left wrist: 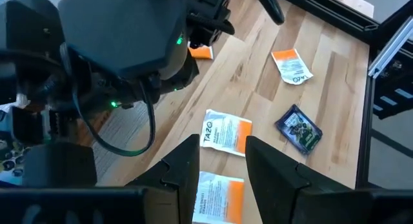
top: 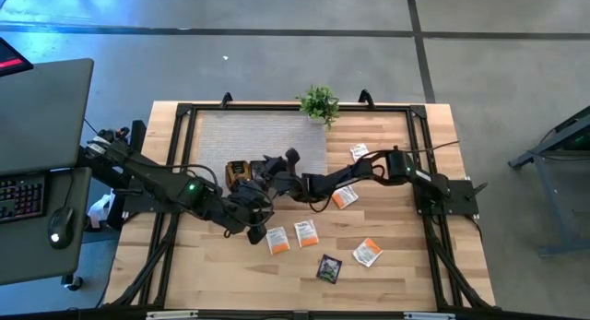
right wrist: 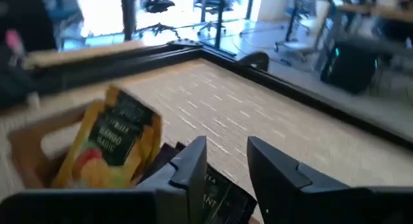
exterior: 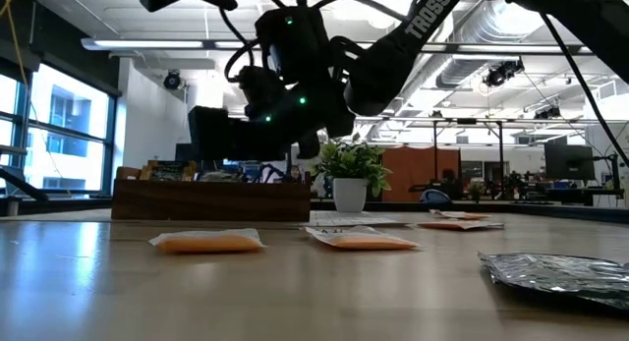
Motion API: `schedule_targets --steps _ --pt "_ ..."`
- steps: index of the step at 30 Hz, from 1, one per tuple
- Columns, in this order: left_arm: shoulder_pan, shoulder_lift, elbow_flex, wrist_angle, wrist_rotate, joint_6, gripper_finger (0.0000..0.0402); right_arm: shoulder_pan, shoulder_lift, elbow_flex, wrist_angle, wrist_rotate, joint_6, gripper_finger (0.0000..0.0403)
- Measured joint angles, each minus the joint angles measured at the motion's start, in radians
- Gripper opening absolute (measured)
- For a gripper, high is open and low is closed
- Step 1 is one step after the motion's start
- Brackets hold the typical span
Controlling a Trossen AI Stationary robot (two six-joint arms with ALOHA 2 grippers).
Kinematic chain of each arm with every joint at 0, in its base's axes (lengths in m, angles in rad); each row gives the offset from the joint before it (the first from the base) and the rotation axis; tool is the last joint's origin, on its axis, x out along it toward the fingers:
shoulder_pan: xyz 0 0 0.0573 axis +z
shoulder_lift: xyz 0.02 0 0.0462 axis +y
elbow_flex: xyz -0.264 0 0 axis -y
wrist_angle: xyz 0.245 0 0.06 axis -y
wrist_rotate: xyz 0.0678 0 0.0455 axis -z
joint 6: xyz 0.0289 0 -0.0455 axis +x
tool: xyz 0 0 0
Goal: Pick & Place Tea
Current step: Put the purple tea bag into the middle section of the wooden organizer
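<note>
One orange-and-white tea bag (left wrist: 226, 132) on the table says TAZO and lies flat and slanted, near a dark green one (left wrist: 299, 128) with print too small to read. The right claw (right wrist: 222, 169) hangs over the wooden tray (top: 241, 171) with its fingers apart, holding nothing, above a dark bag partly hidden beneath it. The left claw (left wrist: 222, 161) is open over the table bags.

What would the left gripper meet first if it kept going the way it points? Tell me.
Probably the orange-and-white tea sachet lying straight ahead of the left gripper, whose jaws stand open above the wooden table. A second orange-and-white sachet lies just beyond. Depth is unclear.
</note>
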Motion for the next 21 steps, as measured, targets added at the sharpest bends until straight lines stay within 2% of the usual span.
schedule_targets --steps 4,7,12,15,17,19,21 --pt "0.0 0.0 0.0 -0.022 0.0 -0.029 0.0124 0.014 -0.031 -0.002 -0.003 -0.005 -0.248 0.0112" --pt "0.0 -0.019 0.0 -0.057 -0.005 -0.058 0.0124 0.036 -0.104 -0.001 -0.054 0.018 -0.469 0.0112" --pt "-0.005 -0.078 0.0 -0.125 -0.046 -0.101 0.0124 0.082 -0.284 -0.001 -0.34 0.139 -0.62 0.0112" --pt "-0.021 -0.117 0.0 -0.184 -0.124 -0.132 0.0124 0.109 -0.413 -0.001 -0.578 0.202 -0.617 0.0112" --pt "-0.041 -0.137 0.0 -0.223 -0.178 -0.165 0.0124 0.123 -0.501 -0.011 -0.762 0.218 -0.547 0.0112" --pt "-0.061 -0.146 0.001 -0.265 -0.226 -0.2 0.0124 0.128 -0.594 -0.039 -0.945 0.184 -0.433 0.0112" --pt "-0.091 -0.146 0.0 -0.305 -0.262 -0.242 0.0124 0.131 -0.695 -0.088 -1.101 0.068 -0.306 0.0112"
